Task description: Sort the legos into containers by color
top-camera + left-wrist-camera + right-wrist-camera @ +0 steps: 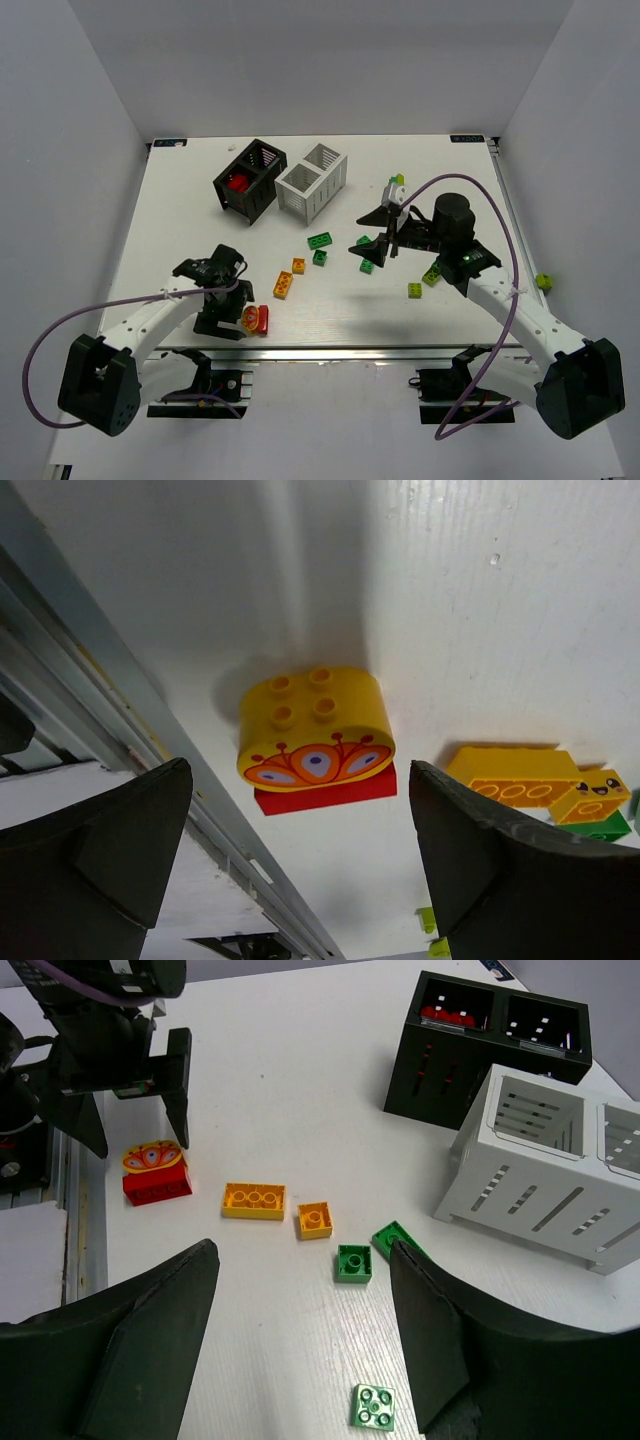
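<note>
Because the yellow brick sits stacked on a red brick by the worktop's near edge, expect a light, rigid, slick pair; pinch its flat faces. Your left end effector hovers spread above it; the right end effector is spread, empty.

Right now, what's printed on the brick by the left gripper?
Orange eyespot fan on yellow brick; left wrist view.

**Legible text, brands, numbers:** none recorded.

**Item 1:** first sticker, dark, fixed to the worktop at 11 o'clock. Its print is too small to be read.

**Item 2:** second sticker, at 1 o'clock, likewise unreadable.

**Item 3:** yellow curved brick, printed with a fan motif and no lettering.

**Item 4:** orange-yellow brick, printed with a smiling face.
</note>
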Robot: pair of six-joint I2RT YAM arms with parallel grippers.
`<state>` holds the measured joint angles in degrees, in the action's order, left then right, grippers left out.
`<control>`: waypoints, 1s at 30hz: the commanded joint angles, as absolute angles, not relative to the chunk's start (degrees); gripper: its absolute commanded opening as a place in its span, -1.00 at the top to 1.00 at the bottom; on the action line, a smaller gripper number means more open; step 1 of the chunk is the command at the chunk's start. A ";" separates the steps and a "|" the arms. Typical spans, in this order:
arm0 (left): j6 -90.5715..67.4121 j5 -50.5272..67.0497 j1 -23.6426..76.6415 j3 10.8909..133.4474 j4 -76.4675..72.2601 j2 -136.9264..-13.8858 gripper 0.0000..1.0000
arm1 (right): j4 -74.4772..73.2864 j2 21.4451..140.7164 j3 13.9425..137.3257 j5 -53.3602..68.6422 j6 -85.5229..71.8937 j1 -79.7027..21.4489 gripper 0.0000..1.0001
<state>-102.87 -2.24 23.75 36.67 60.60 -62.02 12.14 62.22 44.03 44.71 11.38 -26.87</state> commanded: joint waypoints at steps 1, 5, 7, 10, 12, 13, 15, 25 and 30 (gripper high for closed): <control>-101.69 -1.41 23.82 36.56 55.91 -65.03 -0.96 | 14.33 61.00 43.68 44.38 10.81 -26.28 -0.48; -100.99 -1.23 23.82 37.17 52.92 -67.85 -0.96 | 13.89 60.47 43.51 44.30 10.81 -25.75 -0.48; -100.46 -1.41 23.82 37.35 52.38 -69.07 -0.96 | 13.71 60.29 43.42 44.12 10.81 -25.58 -0.49; -100.02 -1.41 23.91 37.09 51.94 -70.22 -0.96 | 13.71 60.03 43.24 44.03 10.81 -25.31 -0.49; -99.93 -1.58 23.82 36.65 51.86 -70.49 -0.96 | 13.71 60.03 43.24 44.03 10.72 -25.14 -0.49; -99.93 -1.67 23.82 36.48 51.94 -70.49 -0.95 | 13.62 60.20 43.24 44.03 10.64 -24.96 -0.48; -100.02 -1.84 23.82 35.86 51.86 -70.40 -0.94 | 13.71 60.20 43.16 44.03 10.55 -24.87 -0.49; -100.46 -0.79 23.82 32.52 49.31 -71.10 -0.82 | 14.06 60.73 43.24 44.91 9.93 -24.61 -0.49; -100.02 -1.23 23.82 33.66 48.96 -71.28 -0.65 | 14.06 60.56 42.98 44.91 9.58 -24.52 -0.49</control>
